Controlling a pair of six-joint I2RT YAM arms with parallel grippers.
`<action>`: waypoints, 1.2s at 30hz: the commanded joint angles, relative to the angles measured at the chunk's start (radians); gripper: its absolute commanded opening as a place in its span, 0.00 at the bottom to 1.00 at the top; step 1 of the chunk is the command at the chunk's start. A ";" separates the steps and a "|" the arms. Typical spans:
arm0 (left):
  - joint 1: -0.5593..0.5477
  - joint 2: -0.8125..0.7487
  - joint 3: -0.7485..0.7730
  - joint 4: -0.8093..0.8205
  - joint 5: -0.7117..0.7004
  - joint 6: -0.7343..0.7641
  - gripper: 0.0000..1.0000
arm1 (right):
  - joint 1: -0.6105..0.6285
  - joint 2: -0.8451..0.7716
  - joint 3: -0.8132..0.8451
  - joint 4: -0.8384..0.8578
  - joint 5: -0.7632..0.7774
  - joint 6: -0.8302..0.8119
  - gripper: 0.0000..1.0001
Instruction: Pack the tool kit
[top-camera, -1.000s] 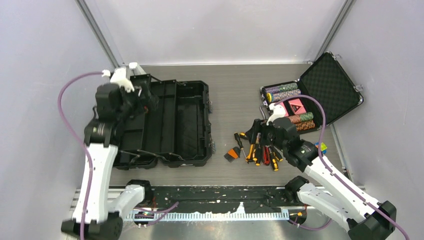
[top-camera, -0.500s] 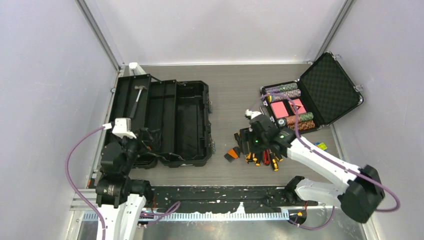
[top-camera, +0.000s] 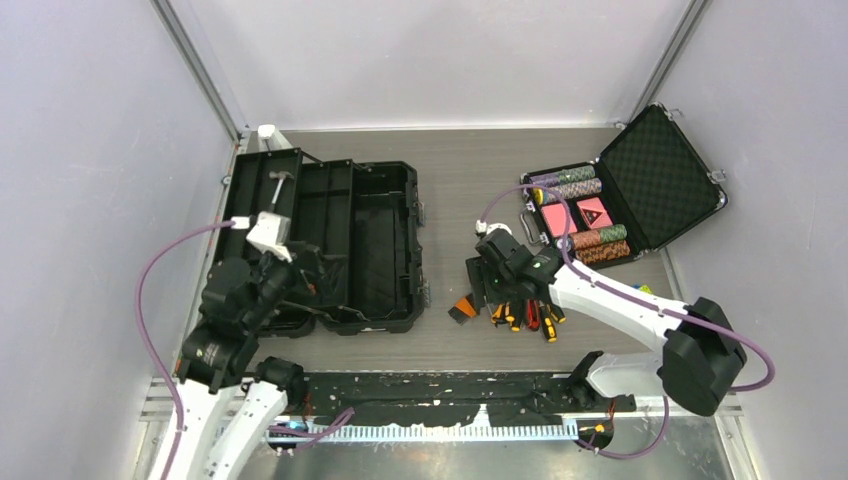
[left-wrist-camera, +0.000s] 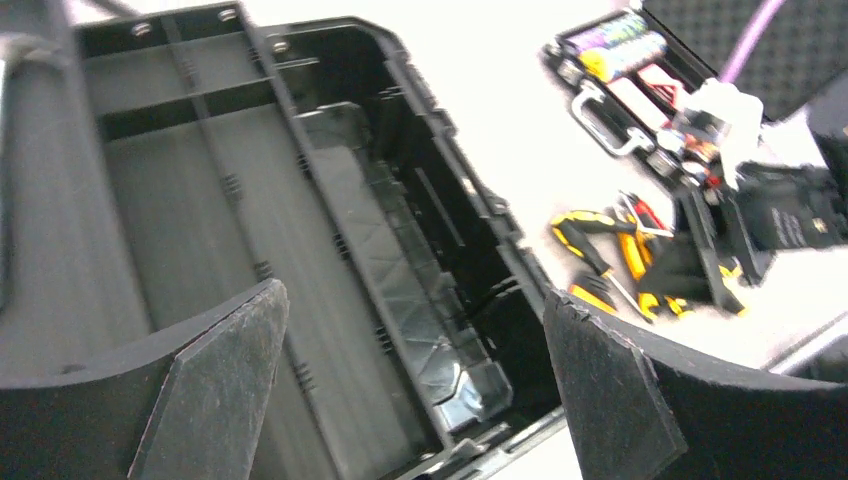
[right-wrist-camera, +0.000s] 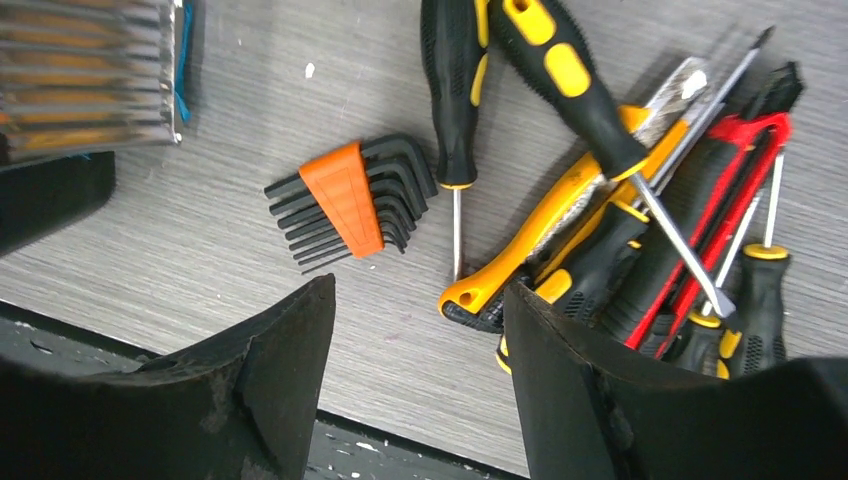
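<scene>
L arm has pulled back from the far-left of the toolbox (top-camera: 385, 250) to its near-left corner. That uncovers the hammer (top-camera: 272, 192), lying in the box's left section, so that item looks packed. L pincer (left-wrist-camera: 412, 300) is spread w/ nothing in it, facing the box's deep half. R arm has slid left over the pile on the bench (top-camera: 470, 180). R pincer (right-wrist-camera: 418, 295) is spread & empty, just above the hex key set (right-wrist-camera: 345, 195) & screwdrivers (right-wrist-camera: 560, 70), w/ red pliers (right-wrist-camera: 720, 200) alongside. Reckon 1 tool in, rest still outside; next pick prob from this pile.
</scene>
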 joint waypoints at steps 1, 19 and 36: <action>-0.220 0.133 0.157 -0.058 -0.101 0.080 1.00 | -0.043 -0.103 0.012 0.033 0.063 0.010 0.68; -0.838 0.901 0.569 -0.126 -0.372 0.062 0.97 | -0.131 -0.628 -0.123 -0.042 0.513 0.067 0.71; -0.853 1.506 0.870 -0.276 -0.303 -0.047 0.83 | -0.132 -1.198 -0.034 -0.061 0.893 -0.132 0.91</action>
